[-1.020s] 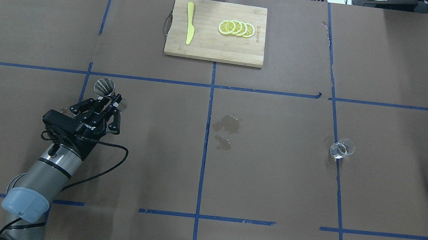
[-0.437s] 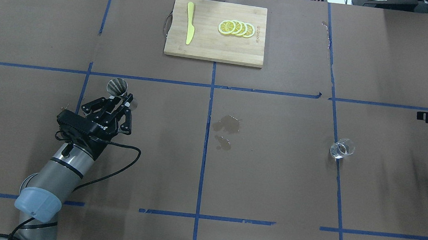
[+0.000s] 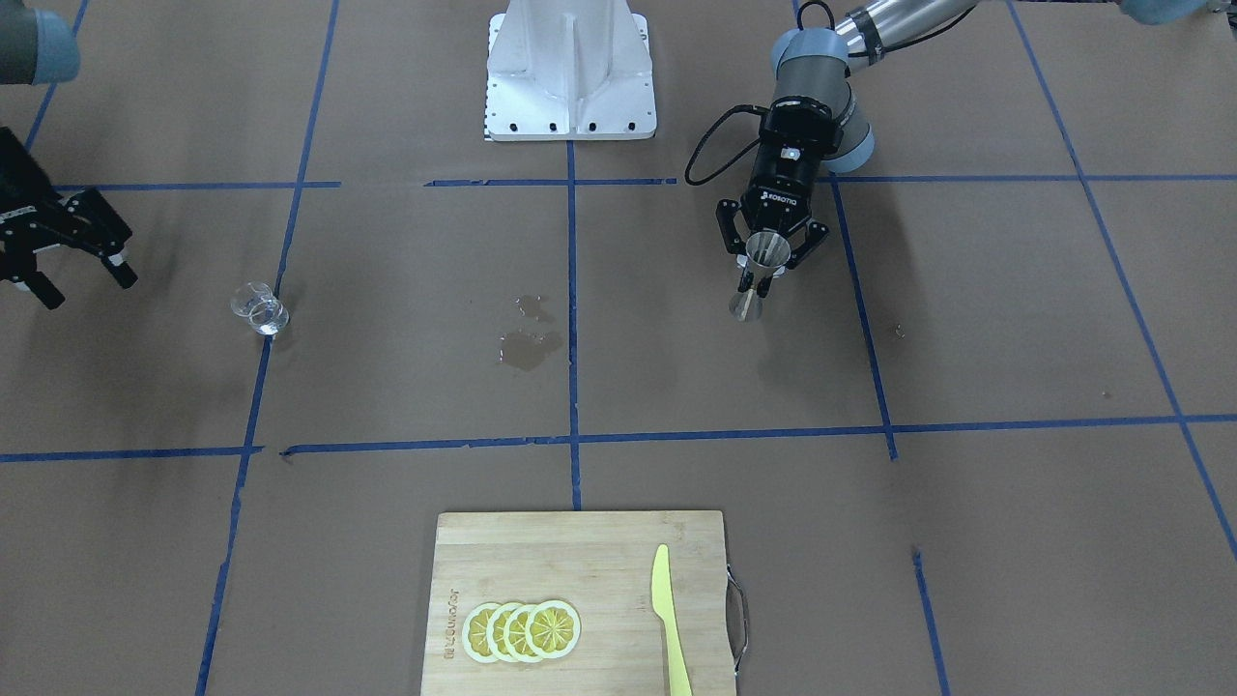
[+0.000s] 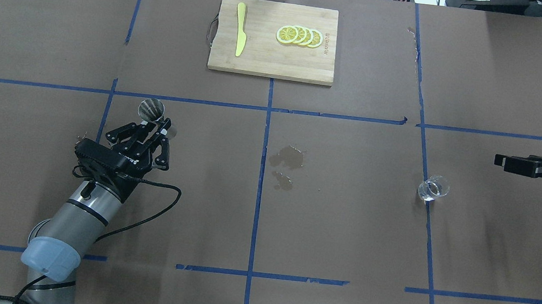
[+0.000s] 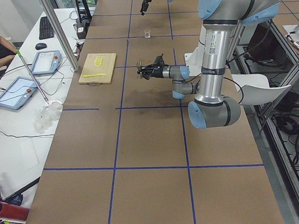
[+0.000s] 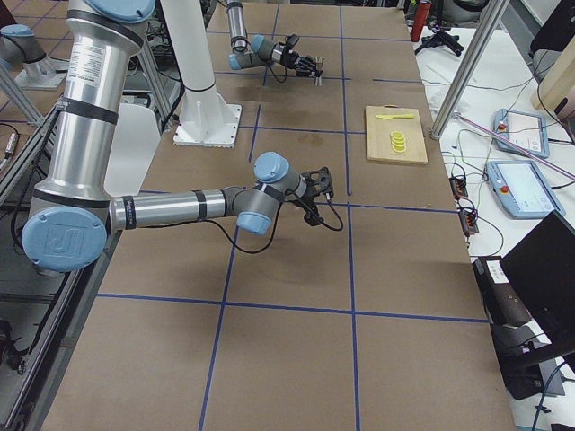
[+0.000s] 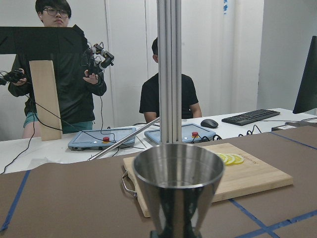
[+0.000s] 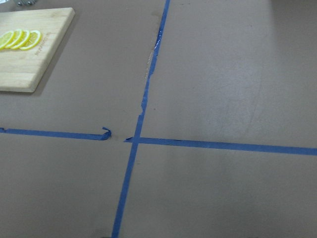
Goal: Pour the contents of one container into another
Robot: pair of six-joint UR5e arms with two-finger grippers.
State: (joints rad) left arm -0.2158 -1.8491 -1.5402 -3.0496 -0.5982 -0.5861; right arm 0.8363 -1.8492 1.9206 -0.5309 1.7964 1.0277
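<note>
The steel jigger (image 4: 152, 108) is held upright off the table, with my left gripper (image 4: 156, 127) shut on its narrow waist. In the left wrist view its upper cone (image 7: 178, 181) fills the middle. From the front the jigger (image 3: 763, 253) hangs in the left gripper (image 3: 761, 280), right of the centre line. The small clear glass cup (image 4: 433, 188) stands alone on the table at the right, also seen as the cup (image 3: 259, 309). My right gripper (image 4: 501, 161) reaches in from the right edge, above and beyond the cup. From the front this right gripper (image 3: 85, 285) is open and holds nothing.
A wooden cutting board (image 4: 270, 61) at the far middle carries lemon slices (image 4: 299, 36) and a yellow knife (image 4: 240, 29). Wet spots (image 4: 286, 157) mark the paper near the centre. Two people (image 7: 74, 84) are beyond the table's far side.
My left gripper has carried the jigger a little to the right. The right arm has come in from the right edge toward the glass cup.
</note>
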